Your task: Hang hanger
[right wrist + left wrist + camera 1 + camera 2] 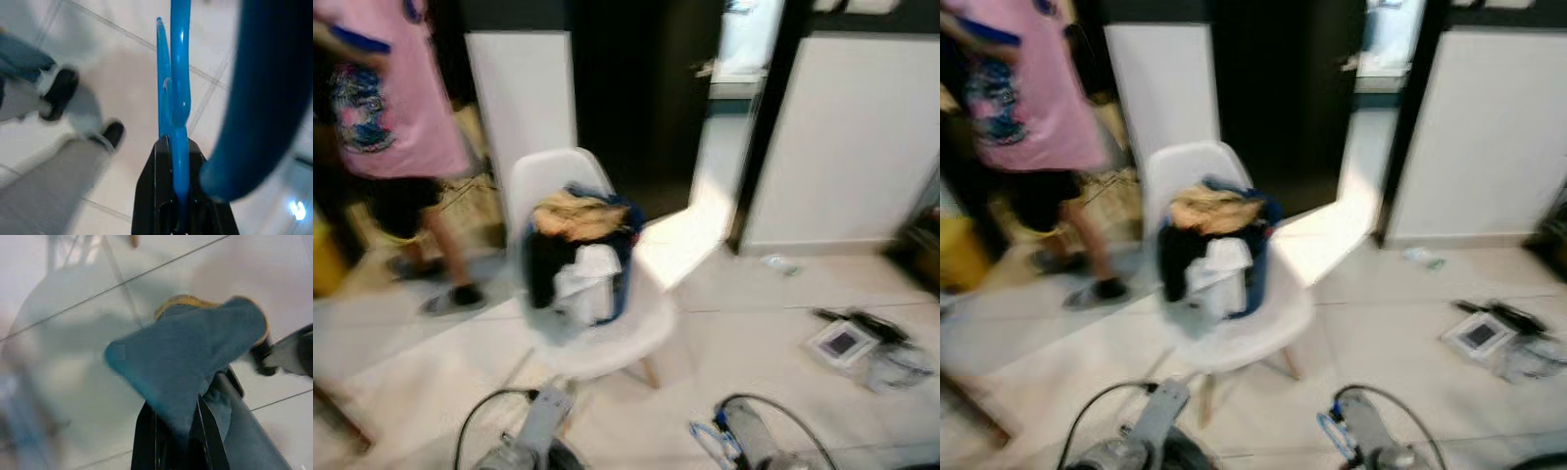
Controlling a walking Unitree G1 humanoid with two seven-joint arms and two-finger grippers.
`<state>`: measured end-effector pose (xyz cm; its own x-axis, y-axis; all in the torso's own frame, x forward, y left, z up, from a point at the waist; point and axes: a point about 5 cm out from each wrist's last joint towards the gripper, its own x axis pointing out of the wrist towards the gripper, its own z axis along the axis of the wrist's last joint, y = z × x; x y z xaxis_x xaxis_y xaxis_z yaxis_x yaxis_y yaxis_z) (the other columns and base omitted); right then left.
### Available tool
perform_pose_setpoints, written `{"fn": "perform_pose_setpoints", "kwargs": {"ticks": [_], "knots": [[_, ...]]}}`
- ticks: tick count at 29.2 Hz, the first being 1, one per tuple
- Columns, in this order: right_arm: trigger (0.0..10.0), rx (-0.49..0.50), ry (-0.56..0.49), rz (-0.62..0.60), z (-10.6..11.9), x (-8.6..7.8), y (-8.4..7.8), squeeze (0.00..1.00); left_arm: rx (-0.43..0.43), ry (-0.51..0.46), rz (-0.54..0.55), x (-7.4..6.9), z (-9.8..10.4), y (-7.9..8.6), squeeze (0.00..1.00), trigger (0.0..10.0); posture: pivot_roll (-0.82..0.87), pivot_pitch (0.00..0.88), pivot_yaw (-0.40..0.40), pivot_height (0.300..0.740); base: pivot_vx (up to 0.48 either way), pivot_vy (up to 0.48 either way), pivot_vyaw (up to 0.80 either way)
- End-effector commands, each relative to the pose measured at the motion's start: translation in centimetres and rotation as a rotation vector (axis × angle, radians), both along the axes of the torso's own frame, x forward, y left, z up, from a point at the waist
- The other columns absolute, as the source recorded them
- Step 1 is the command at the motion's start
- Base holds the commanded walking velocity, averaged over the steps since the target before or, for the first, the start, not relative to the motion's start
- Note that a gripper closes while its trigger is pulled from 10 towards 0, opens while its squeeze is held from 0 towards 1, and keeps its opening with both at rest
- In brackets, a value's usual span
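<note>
Right hand [178,205] is clamped on the blue hanger [178,83], long axis running straight out along the fingers; left hand [178,440] is pinched on a blue cloth [190,362]. Head views, blurred: white chair [597,323] piled with clothes [582,250] at 12 o'clock, a person [391,117] at 10 o'clock, no rail to be seen. Right wrist view adds black shoes [61,93] on the tile floor [754,323].

The hanger [177,73] was bright blue plastic, pinched in the right gripper [178,215] with its thin hook pointing away from the fingers. A thick curved part of it blurred past close to the camera.
</note>
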<state>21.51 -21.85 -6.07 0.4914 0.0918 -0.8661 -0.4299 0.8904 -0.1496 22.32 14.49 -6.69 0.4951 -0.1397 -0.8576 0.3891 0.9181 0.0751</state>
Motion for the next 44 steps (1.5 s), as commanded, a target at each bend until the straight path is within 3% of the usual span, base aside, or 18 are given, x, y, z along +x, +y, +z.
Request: {"fn": "perform_pose_setpoints", "kwargs": {"ticks": [1,44], "knots": [[10.0,0.006,-0.009,0.005,0.14,0.31,0.23,0.00,0.005,-0.014,-0.006,0.39,0.24,0.10,0.00,10.0,-0.01,0.000,-0.012,0.740,0.000,0.000,0.77],[10.0,0.023,-0.028,-0.006,0.19,0.37,0.27,0.00,0.011,-0.025,0.017,0.39,0.23,0.18,0.00,10.0,-0.01,0.000,-0.012,0.740,0.000,0.000,0.77]]}}
